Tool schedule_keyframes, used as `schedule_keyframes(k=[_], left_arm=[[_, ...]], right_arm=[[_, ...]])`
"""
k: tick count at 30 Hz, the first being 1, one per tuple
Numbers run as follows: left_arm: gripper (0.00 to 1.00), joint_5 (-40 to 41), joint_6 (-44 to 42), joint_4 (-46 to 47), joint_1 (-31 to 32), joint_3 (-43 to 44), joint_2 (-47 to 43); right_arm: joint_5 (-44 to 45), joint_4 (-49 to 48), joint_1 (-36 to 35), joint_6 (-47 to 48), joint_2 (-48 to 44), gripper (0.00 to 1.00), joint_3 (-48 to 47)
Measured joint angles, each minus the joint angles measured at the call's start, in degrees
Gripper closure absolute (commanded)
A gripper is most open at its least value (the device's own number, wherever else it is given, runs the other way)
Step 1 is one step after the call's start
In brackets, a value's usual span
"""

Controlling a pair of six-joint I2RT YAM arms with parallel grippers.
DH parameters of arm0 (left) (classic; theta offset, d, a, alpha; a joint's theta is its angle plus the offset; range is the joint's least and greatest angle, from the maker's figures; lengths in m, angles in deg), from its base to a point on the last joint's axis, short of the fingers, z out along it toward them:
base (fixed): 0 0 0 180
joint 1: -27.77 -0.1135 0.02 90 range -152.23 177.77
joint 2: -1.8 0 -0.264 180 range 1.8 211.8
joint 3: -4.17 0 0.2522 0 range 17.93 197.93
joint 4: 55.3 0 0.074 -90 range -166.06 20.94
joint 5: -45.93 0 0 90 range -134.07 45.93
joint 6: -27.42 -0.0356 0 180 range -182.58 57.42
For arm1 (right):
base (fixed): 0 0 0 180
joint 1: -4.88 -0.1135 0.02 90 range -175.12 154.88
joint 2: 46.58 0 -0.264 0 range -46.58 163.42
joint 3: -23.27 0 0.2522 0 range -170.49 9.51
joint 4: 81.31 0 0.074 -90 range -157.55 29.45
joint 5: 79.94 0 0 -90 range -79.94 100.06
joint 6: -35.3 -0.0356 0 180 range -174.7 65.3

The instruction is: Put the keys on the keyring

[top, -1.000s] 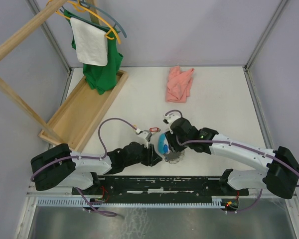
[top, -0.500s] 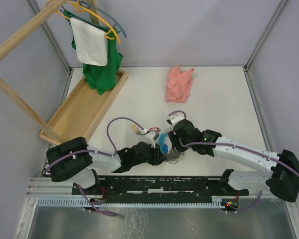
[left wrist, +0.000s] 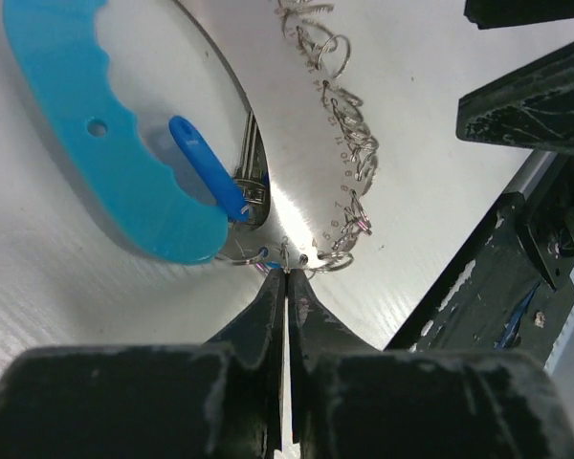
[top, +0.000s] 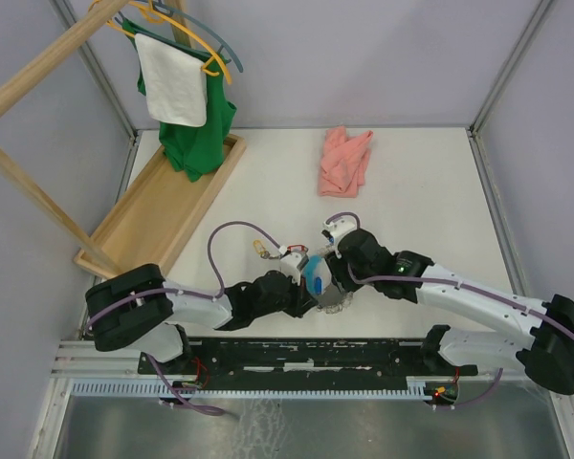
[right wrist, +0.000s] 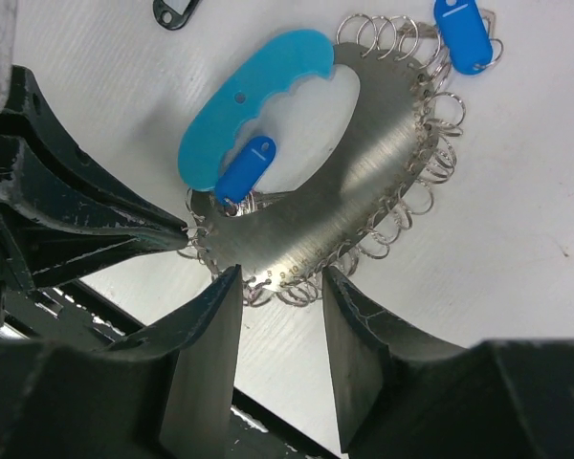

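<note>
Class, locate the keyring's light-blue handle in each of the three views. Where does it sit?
Top external: light-blue handle at centre, where both arms meet.
Left wrist: upper left.
Right wrist: upper middle, left of centre.
Shared landmark: the left end effector, shut, at the keyring rim.

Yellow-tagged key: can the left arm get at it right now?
Probably yes. The yellow-tagged key lies in the open close to the left gripper, nothing seen between; but that gripper is shut at the keyring.

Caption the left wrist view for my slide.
Left hand closed at the ring-lined rim of the keyring, beside a blue-tagged key.
</note>
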Motion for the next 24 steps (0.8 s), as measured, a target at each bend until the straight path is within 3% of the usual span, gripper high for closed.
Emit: schedule_keyframes(k=[9,14,24], left_arm=[[0.97,0.0,-17.7,-12.9,0.0,5.5,-12.5],[0.97,-0.1,-30.2,-14.2,0.0,6.7,-20.2],[0.97,-6.0,-48.8,2.1,-0.1,0.5,-22.9]], right_arm=[[-6.6,0.1,2.1,6.2,-6.8,0.53,0.0],[-12.0,0.1,2.7,12.6,-13.5,0.52,0.0],[-20.7,-4.1,2.9,25.8,-29.1,0.57,2.9]])
